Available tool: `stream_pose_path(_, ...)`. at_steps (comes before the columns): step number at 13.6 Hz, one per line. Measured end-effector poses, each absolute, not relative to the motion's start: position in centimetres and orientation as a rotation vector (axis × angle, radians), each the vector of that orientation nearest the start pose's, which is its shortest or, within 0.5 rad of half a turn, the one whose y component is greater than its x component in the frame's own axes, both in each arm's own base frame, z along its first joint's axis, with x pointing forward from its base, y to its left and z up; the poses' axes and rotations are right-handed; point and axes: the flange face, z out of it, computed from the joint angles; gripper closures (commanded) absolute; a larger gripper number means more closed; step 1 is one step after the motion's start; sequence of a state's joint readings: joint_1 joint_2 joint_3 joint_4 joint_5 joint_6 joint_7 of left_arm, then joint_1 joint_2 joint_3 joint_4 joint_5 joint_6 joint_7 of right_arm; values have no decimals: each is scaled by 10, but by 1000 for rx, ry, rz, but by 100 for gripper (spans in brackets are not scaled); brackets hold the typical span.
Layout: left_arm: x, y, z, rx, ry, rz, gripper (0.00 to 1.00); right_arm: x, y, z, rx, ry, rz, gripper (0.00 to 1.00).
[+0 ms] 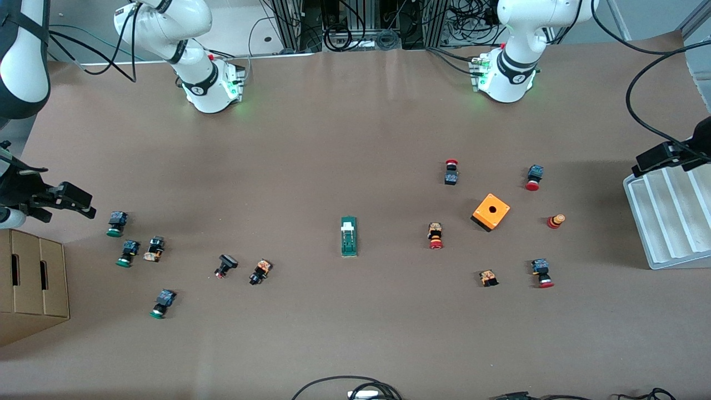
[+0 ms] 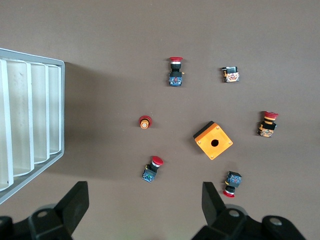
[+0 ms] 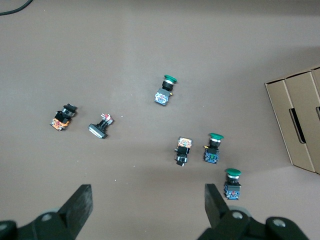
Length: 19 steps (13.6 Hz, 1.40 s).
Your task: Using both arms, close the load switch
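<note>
The brown table (image 1: pixel 355 139) is carrying everything, and the load switch (image 1: pixel 349 236) is serving here as the landmark: it is lying flat near the table's middle, its white handle piece sitting at the end nearer the robots' bases, with nothing touching it.

Well apart from the switch, at the left arm's end of the table, a white ribbed tray (image 1: pixel 666 216) is sitting at the edge. At the right arm's end, equally far from the switch, a cardboard box (image 1: pixel 30 283) is standing.

The left gripper (image 2: pixel 145 202) is hanging over the table edge by the tray, its fingers spread wide and holding nothing. The right gripper (image 3: pixel 148 205) is hovering over the green-capped buttons by the cardboard box, its fingers likewise spread wide and empty. Both arms are waiting away from the switch.

An orange box (image 1: pixel 491 211) with a round hole is sitting toward the left arm's end from the switch, ringed by red-capped push buttons (image 1: pixel 436 235). Toward the right arm's end from the switch, green-capped push buttons (image 1: pixel 116 223) and a few black ones are lying scattered.
</note>
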<state>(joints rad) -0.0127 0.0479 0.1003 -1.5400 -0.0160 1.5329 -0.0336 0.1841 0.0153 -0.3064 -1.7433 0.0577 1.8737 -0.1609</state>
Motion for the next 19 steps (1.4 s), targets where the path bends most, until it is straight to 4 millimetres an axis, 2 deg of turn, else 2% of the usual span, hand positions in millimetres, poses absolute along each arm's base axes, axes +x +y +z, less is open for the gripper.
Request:
stream_pose_path(11,567,47,611,-3145,-192,68,0,577,-65,562,-3101,-40,-199,0)
stream_pose_path(13,573,47,611,-3144,-191,61,0,577,-66,562,-3102,-37,-199,0)
stream_pose_path(15,583,46,602,-3141,-189,78,0,577,-68,561,-3102,-34,-197,0)
stream_pose_path(19,602,43,567,-3133,-181,155,0,577,-68,560,-3103,-34,-198,0)
